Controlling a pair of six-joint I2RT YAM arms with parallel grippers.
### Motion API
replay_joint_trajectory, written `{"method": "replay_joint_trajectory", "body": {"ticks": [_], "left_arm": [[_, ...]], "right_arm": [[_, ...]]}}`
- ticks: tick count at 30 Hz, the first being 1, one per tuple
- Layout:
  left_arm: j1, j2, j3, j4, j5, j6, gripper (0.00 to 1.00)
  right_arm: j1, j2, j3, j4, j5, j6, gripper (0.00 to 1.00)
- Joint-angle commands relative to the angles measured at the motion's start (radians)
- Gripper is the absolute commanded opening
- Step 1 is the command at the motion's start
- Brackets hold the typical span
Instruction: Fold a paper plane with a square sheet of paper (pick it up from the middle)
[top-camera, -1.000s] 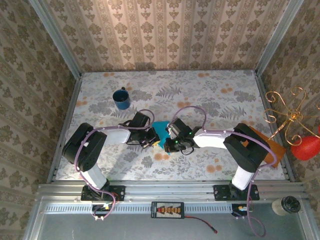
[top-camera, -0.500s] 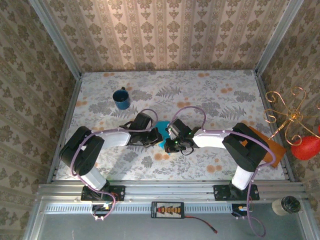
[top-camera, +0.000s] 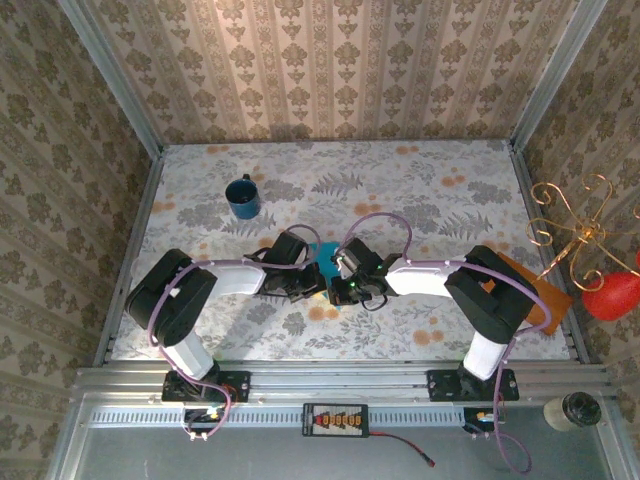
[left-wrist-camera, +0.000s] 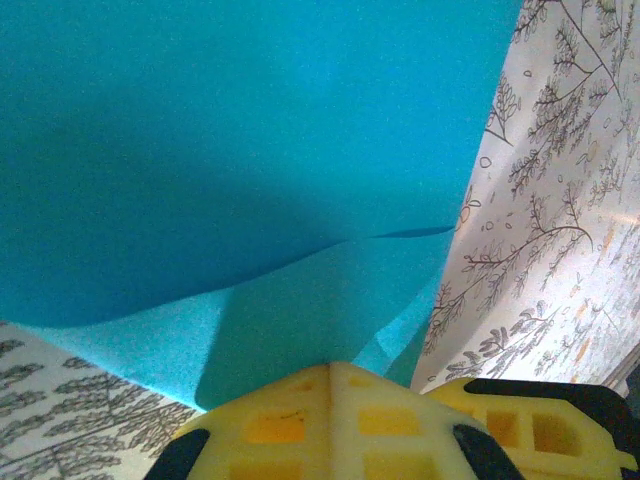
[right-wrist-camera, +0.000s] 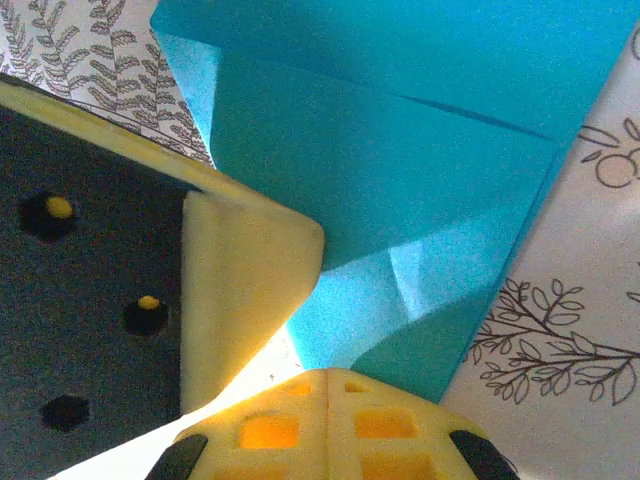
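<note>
The square sheet of paper (top-camera: 325, 251) is bright turquoise, partly folded, and lies on the floral tabletop at mid-table between the two arms. My left gripper (top-camera: 318, 284) comes in from the left and my right gripper (top-camera: 337, 286) from the right, almost touching over the sheet. In the left wrist view the paper (left-wrist-camera: 250, 150) shows a raised fold, and my shut left gripper (left-wrist-camera: 332, 368) touches its near edge. In the right wrist view a folded flap of the paper (right-wrist-camera: 400, 180) runs down to my shut right gripper (right-wrist-camera: 327, 375). No paper shows between the left jaws, but the right jaws seem to pinch the sheet.
A dark blue mug (top-camera: 242, 196) stands at the back left. An orange-brown board (top-camera: 540, 290) lies by the right edge, beside a gold wire stand (top-camera: 568, 228) and a red object (top-camera: 612, 296). The left gripper's yellow finger (right-wrist-camera: 245, 290) crowds the right wrist view.
My left gripper has slid right over the paper toward the right gripper, covering more of the sheet, and its jaws have finished closing. The right gripper has stayed in place.
</note>
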Motion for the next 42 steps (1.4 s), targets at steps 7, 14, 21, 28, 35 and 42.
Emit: {"method": "replay_joint_trajectory", "body": {"ticks": [7,14,21,28,35,42], "left_arm": [[0.018,0.015,0.024,-0.085,-0.088,0.141,0.03],[0.131,0.009,-0.009,-0.016,-0.036,0.197,0.05],[0.245,0.012,-0.037,0.049,0.003,0.245,0.06],[0.302,-0.049,-0.015,-0.019,0.014,0.276,0.07],[0.292,-0.199,-0.044,-0.046,0.008,0.214,0.1],[0.222,-0.283,-0.124,0.001,-0.016,0.107,0.23]], "right_arm": [[-0.009,0.038,-0.042,-0.161,0.081,-0.011,0.01],[-0.029,0.024,-0.086,-0.185,0.09,-0.028,0.0],[-0.043,0.021,-0.112,-0.172,0.082,-0.028,0.0],[-0.047,0.016,-0.097,-0.153,0.059,-0.037,0.01],[-0.076,-0.067,-0.022,-0.066,-0.067,-0.126,0.02],[-0.081,-0.196,-0.005,0.001,-0.012,-0.065,0.21]]}}
